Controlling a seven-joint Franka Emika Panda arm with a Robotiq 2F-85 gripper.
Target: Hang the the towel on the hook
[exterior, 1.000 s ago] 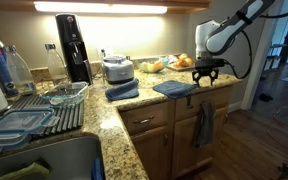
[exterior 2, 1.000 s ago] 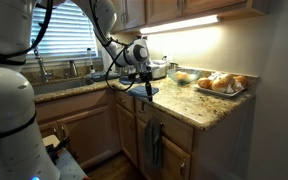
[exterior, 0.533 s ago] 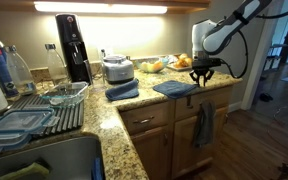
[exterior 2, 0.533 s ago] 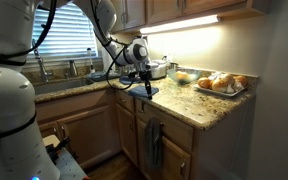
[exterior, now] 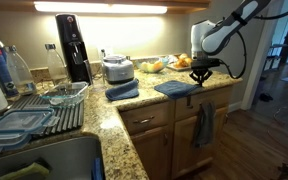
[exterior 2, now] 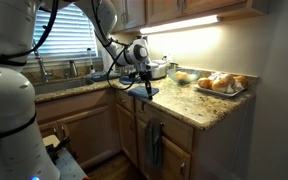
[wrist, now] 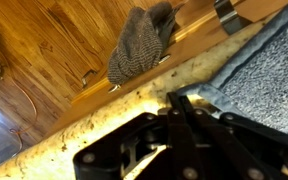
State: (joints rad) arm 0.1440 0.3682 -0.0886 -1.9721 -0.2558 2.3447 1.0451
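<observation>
- I am watching the black two-fingered hand (exterior: 206,72) hovering just above the front edge of the speckled granite surface (exterior: 114,120), pointing straight down.
- In the wrist view its fingers (wrist: 177,115) are lying pressed together, and I am seeing the edge of the flat grey-blue towel pinched between them.
- The soft slate-blue cloth towel (exterior: 203,125) is hanging against the brown wooden cabinet front (exterior: 174,140), bunched at its top just under the surface edge. The hook itself is showing bare beside the cloth.
- From the hand, that towel (wrist: 139,45) is lying below and outward past the edge, apart from the fingertips, with its long axis running straight down.
- A darker flat grey-blue towel (exterior: 174,88) is resting on the surface just beside the hand.
- I am judging the grip on the flat towel as done, so any coming move is asking for a lift, together with that cloth.
</observation>
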